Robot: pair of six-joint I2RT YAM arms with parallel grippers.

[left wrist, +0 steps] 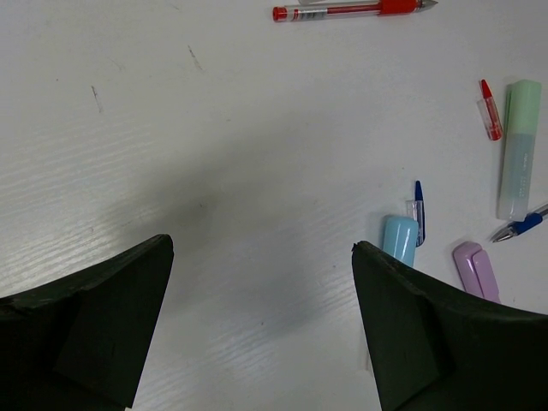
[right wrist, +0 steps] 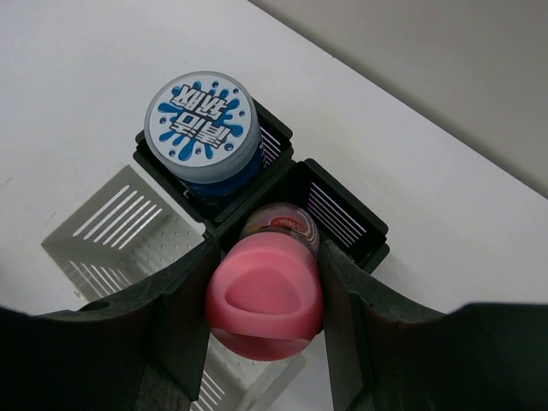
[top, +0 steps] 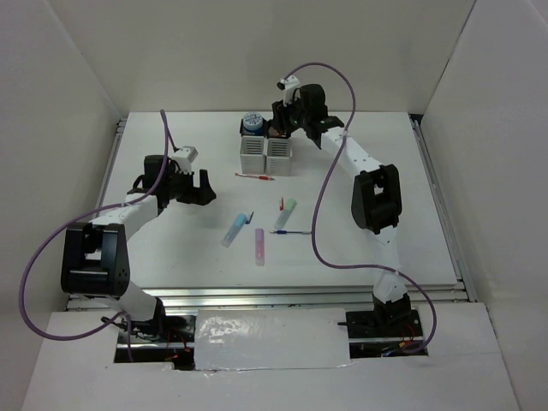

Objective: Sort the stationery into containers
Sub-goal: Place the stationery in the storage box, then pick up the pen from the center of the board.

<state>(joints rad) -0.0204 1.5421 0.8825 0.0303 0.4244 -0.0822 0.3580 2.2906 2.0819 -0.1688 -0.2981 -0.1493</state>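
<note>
Pink-capped tube (right wrist: 265, 300) sits clamped upright in the right gripper (right wrist: 267, 253), over 1 black cup (right wrist: 347, 223) of the 4-cup block. A blue roll (right wrist: 201, 124) fills the black cup beside it. Left gripper (left wrist: 261, 248) hangs above the table (left wrist: 214, 128), fingers wide apart, holding nothing. Near it lie a blue stick (left wrist: 400, 240), purple stick (left wrist: 475, 267), green stick (left wrist: 518, 145) and red pen (left wrist: 342, 10).

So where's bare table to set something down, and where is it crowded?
Free: far left, between the left arm and the cup block; right side, between the right arm and the table edge. Crowded: the middle, where the red pen, blue stick, purple stick and green stick lie.
</note>
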